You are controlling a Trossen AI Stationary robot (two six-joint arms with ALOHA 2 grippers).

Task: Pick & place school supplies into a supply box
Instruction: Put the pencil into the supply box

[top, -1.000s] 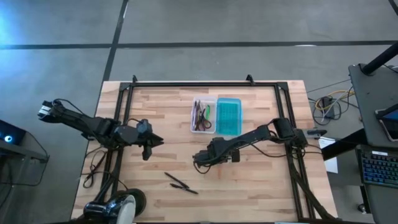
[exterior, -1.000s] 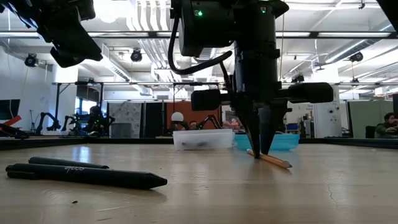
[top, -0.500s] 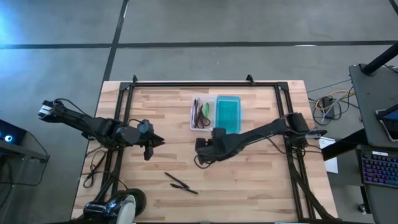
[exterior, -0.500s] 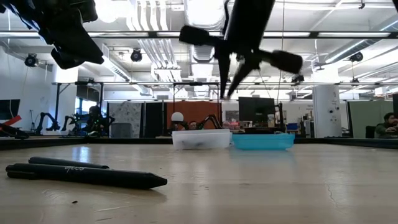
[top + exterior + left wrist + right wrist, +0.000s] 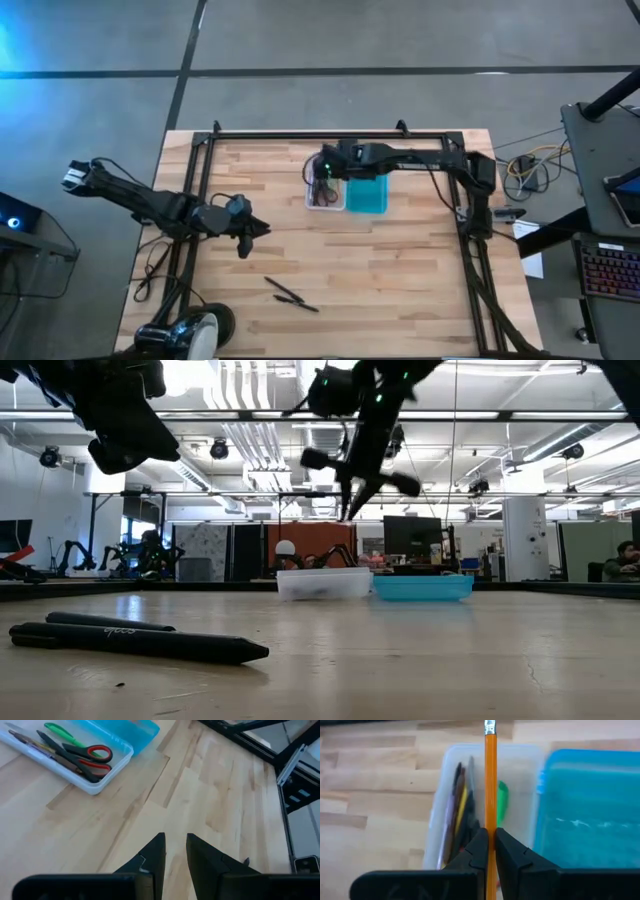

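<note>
My right gripper (image 5: 490, 837) hovers above the supply box (image 5: 327, 186), shut on an orange pencil (image 5: 490, 780). The clear box rests on the table with its teal lid (image 5: 368, 190) open flat on its right side. Inside lie dark pens, a yellow pencil, a green marker (image 5: 502, 800) and red-handled scissors (image 5: 95, 760). Two dark pens (image 5: 290, 295) lie on the table near its near edge. My left gripper (image 5: 175, 845) hangs above bare wood left of centre, its fingers a little apart and holding nothing. My right gripper pinches the orange pencil's shaft (image 5: 490, 822) between its two fingertips (image 5: 479, 847), coming from above. The eraser end (image 5: 490, 726) reaches well past the fingers. The pencil is lifted clear and hangs over the open box.
Black frame rails (image 5: 330, 134) run along the table's far, left and right sides. In the low view the box (image 5: 320, 582) and lid (image 5: 422, 588) stand far back, with the two pens (image 5: 130, 640) close in front. Bare wood lies between them.
My right gripper, shut on the orange pencil, has lifted it off the middle of the table. It has swung toward the far edge and now stands above the box. The left arm has kept about still.
</note>
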